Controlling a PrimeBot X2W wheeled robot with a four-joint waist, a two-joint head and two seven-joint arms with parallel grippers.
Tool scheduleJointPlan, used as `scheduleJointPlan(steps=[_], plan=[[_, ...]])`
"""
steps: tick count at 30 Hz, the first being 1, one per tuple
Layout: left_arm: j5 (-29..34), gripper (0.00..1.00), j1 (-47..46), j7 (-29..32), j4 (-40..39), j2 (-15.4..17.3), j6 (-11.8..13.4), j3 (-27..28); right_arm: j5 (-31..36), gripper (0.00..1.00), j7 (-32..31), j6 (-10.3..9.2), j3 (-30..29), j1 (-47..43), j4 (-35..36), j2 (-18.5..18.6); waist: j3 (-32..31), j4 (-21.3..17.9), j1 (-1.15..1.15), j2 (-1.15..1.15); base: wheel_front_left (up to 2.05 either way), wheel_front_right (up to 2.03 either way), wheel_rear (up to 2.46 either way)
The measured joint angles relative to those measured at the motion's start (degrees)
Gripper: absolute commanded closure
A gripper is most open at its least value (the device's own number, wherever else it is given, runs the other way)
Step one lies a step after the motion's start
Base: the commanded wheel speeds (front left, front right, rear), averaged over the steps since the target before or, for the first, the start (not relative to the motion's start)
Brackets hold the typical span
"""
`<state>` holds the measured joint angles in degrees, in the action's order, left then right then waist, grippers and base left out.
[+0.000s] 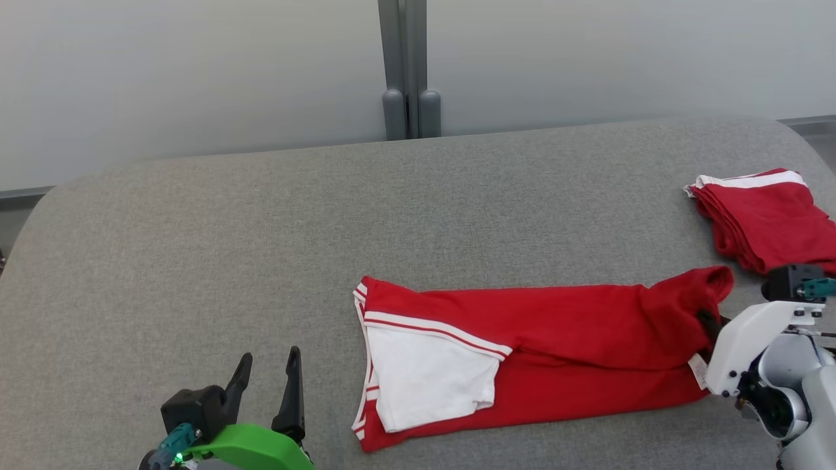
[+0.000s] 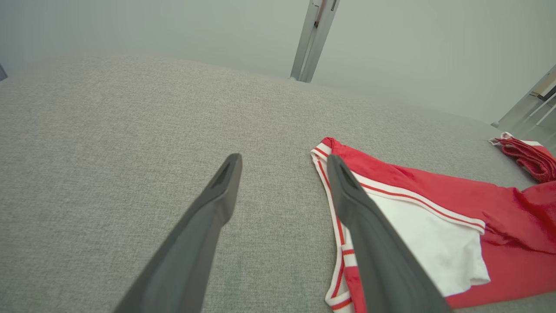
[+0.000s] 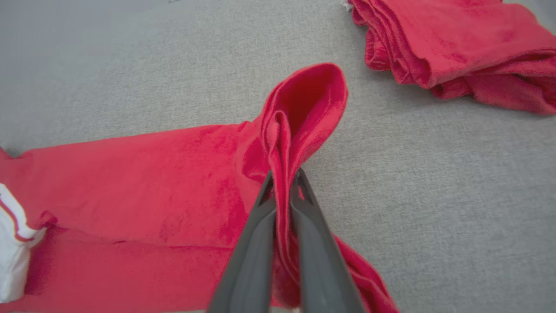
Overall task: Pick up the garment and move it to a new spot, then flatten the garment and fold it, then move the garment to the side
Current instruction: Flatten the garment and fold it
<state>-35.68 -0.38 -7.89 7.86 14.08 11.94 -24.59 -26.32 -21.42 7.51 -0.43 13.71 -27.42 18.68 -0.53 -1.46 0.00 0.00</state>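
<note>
The garment [image 1: 562,333] is red with a white sleeve and striped trim, folded lengthwise across the grey surface [image 1: 261,248]. It also shows in the left wrist view [image 2: 434,217] and the right wrist view [image 3: 152,182]. My right gripper [image 3: 284,178] is shut on the garment's right end, pinching a raised fold of red cloth between its fingers. In the head view the right gripper [image 1: 708,323] sits at that end, its fingers mostly buried in cloth. My left gripper [image 1: 269,365] stands open at the lower left, apart from the garment's left edge, and its fingers [image 2: 226,182] hold nothing.
A second red garment [image 1: 764,215] lies folded in a pile at the far right, close to the held end, and shows as a red pile [image 3: 456,48] in the right wrist view. A grey post [image 1: 408,72] stands behind the surface against a pale wall.
</note>
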Motion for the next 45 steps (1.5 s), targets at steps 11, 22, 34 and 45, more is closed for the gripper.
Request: scheduleJointPlan(steps=[11,22,34,45], plan=[[0.0,0.0,-0.3,0.2,0.3,0.0,-0.4,-0.7,-10.1,1.0,-7.2,-0.02,8.6,-2.9,17.6,-8.2,0.0,3.4,0.0,0.0,0.0,0.0,0.0],[0.2,0.0,-1.5,0.6,0.5,0.1,-0.6,-1.6,-14.0,1.0,-2.7,-0.03,14.1,0.3,12.2,-15.6,1.0,9.2,0.0,0.0,0.0,0.0,0.0],[0.2,0.0,-2.1,0.3,1.7,-0.5,-1.1,-2.8,-23.0,1.0,7.3,-0.03,23.1,7.1,-2.3,-15.8,1.5,15.6,0.0,0.0,0.0,0.0,0.0],[0.0,0.0,-2.2,0.2,2.5,-0.6,-1.1,-3.3,-30.0,0.0,15.3,-0.03,30.6,12.2,-10.1,-15.9,0.9,16.3,0.0,0.0,0.0,0.0,0.0]])
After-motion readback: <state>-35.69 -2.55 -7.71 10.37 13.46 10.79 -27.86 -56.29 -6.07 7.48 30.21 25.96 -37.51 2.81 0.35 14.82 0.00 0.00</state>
